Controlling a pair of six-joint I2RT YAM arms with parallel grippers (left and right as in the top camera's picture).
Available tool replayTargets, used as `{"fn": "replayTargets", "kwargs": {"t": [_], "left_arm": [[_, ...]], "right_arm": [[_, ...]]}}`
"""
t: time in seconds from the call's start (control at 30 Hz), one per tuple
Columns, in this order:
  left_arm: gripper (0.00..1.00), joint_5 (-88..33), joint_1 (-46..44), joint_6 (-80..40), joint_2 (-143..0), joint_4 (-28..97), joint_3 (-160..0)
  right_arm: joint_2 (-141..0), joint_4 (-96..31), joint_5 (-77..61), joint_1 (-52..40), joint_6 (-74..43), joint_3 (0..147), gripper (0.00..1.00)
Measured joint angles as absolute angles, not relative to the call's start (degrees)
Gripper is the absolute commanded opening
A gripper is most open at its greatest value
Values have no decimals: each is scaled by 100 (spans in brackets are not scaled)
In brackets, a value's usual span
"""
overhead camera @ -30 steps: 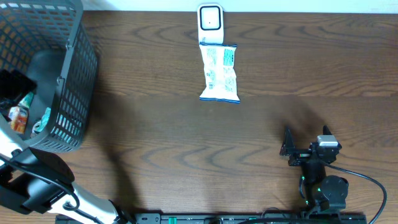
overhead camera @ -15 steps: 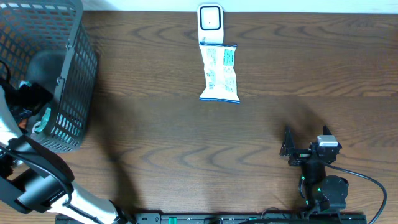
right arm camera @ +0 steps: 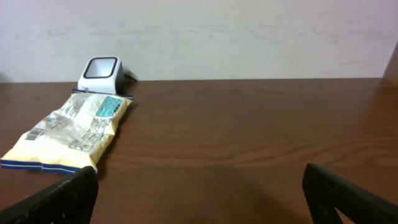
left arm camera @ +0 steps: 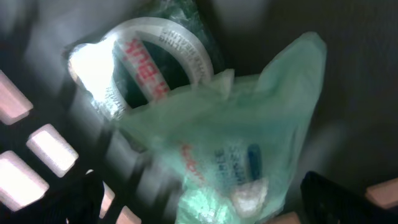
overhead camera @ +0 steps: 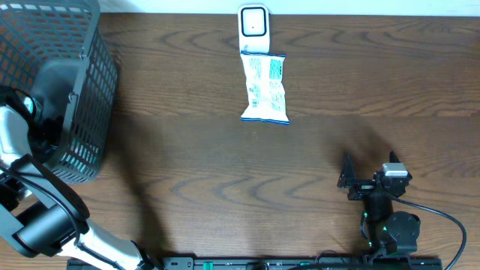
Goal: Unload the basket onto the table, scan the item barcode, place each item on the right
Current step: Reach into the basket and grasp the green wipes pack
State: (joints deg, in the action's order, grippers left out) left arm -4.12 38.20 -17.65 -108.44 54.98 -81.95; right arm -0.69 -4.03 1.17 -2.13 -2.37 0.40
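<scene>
Face down on the table lies a yellow and white snack packet, its top edge right at the white barcode scanner. My left arm reaches down into the grey basket. There my left gripper is open, its dark fingers either side of a pale green packet. A clear round roll with red lettering sits just behind that packet. My right gripper is open and empty near the front right, over bare table.
The basket's mesh wall closes in on the left gripper's left side. The table's back edge meets a pale wall just behind the scanner. Dark wood table stretches between the basket and the right arm.
My left arm has shifted inside the basket and now covers the orange item seen there earlier. Its jaws have opened slightly wider. The right arm and the snack packet have not moved.
</scene>
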Motion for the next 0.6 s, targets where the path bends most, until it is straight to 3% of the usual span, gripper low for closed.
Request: {"fn": "replayTargets", "kwargs": {"t": [0.17, 0.33, 0.5, 0.6], "left_arm": [[79, -412, 3820, -1822, -10844, 5059, -7876], [48, -401, 3824, -1804, -10844, 4943, -7843], [38, -390, 3824, -1815, -10844, 4943, -7841], [23, -395, 3824, -1798, -10844, 4967, -7848]], "right_arm": [[-69, -403, 115, -213, -237, 40, 99], [-69, -403, 117, -213, -237, 40, 99], [-69, -403, 117, -213, -237, 40, 99], [-69, -403, 115, -213, -237, 40, 99]]}}
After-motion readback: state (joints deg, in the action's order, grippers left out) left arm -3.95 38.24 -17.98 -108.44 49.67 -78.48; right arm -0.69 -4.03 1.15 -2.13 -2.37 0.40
